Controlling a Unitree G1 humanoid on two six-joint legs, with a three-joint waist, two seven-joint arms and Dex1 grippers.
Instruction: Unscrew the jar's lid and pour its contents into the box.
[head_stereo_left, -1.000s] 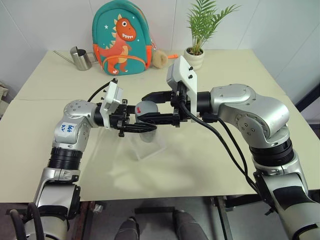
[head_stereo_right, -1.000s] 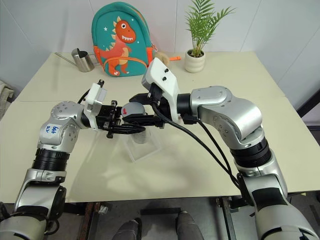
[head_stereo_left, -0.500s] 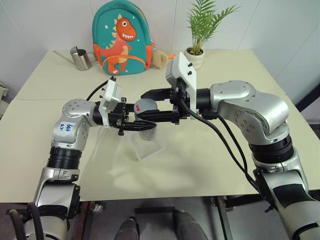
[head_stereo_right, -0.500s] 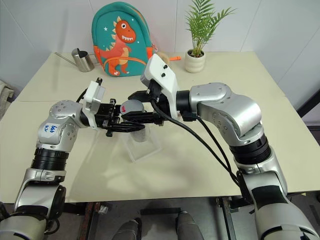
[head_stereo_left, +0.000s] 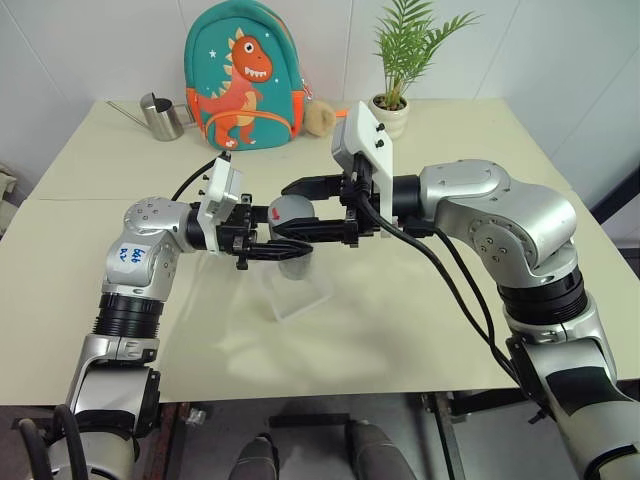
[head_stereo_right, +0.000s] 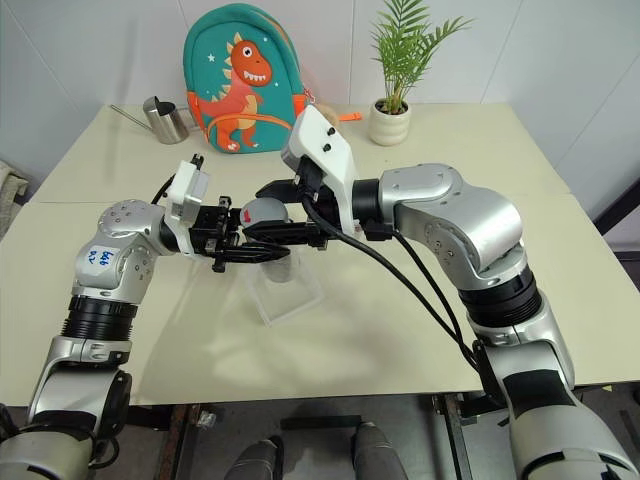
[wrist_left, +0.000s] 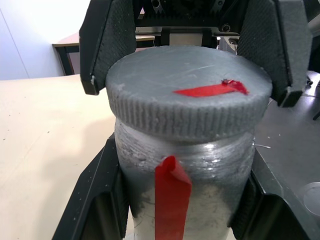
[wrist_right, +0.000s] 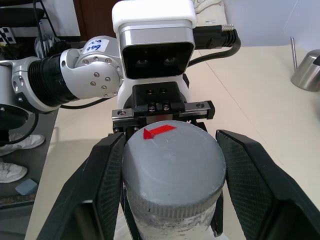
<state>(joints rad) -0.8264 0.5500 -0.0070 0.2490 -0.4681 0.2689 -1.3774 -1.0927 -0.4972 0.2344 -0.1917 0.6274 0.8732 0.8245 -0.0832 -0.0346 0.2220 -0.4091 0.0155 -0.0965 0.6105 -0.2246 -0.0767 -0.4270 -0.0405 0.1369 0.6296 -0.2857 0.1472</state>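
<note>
We hold the jar in our left end effector above the box, our right end effector clamped on the lid. It seems seated; unscrewing and pouring remain.

- A cream table filled the foreground.
- A teal backpack with an orange dinosaur stood upright at the table's far edge.
- A steel watering can with a long spout sat just to the left of the backpack.
- A tan fuzzy ball lay beside the backpack's right side.
- A potted palm in a white pot stood to the right of the ball.
</note>
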